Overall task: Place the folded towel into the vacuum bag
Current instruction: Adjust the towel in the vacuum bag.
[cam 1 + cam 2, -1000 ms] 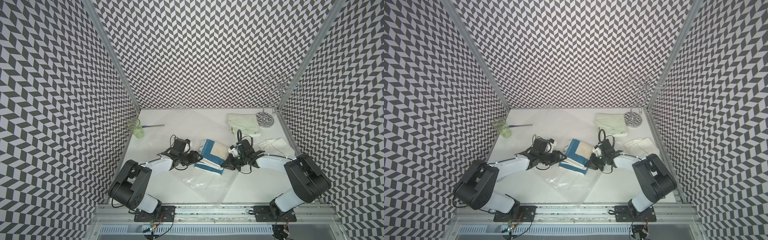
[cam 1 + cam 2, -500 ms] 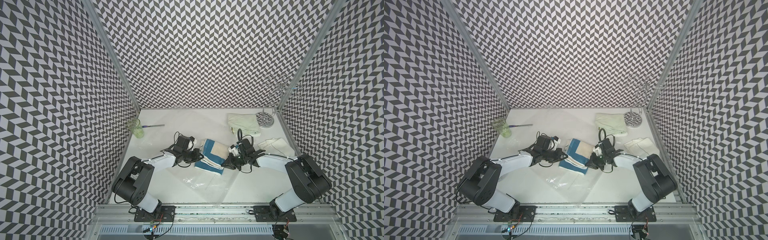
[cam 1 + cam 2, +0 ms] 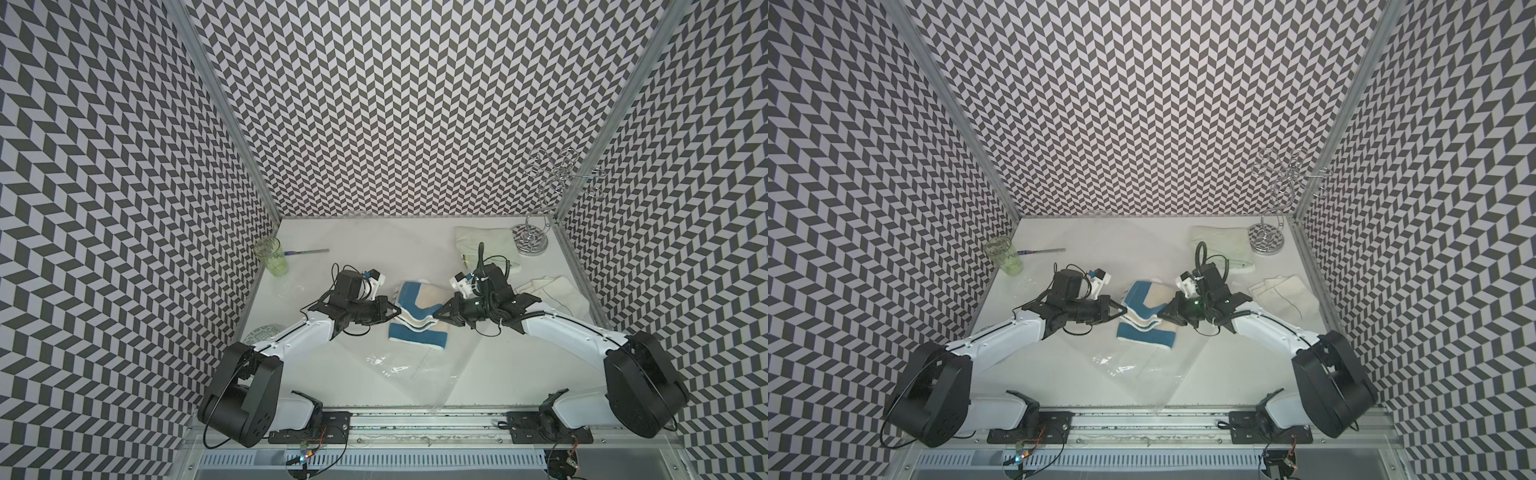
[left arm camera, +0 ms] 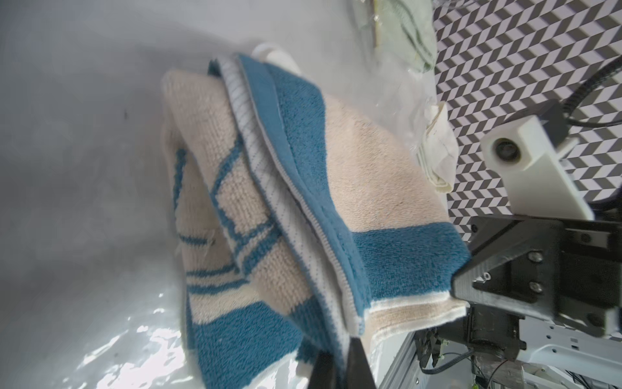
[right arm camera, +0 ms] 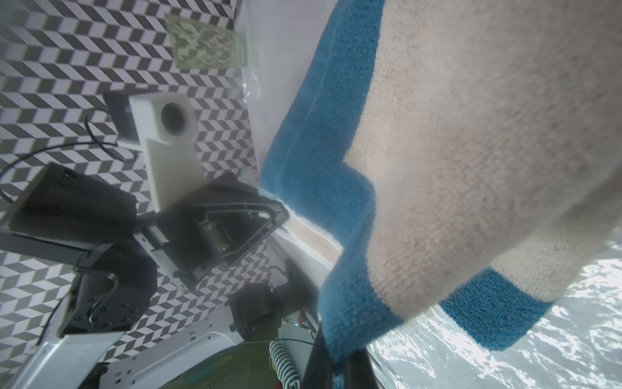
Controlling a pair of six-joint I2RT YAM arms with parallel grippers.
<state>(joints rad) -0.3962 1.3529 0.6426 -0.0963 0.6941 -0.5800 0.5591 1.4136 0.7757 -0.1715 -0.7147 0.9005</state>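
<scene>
Left gripper (image 3: 394,312) and right gripper (image 3: 439,315) clench the folded towel's (image 3: 417,305) opposite edges; loosely pinched layers could slip and unfold over the vacuum bag (image 3: 415,368) beneath it.

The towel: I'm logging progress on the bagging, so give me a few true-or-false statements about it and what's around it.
The left jaws and the right jaws are each shut on the towel, at opposite sides. True.
The towel held in the jaws is plain green. False: it is blue and beige.
A green cup stands on the left arm's side of the table. True.
The metal stand lies tipped over mid-table. False: it stands upright in the far corner on the right arm's side.
</scene>
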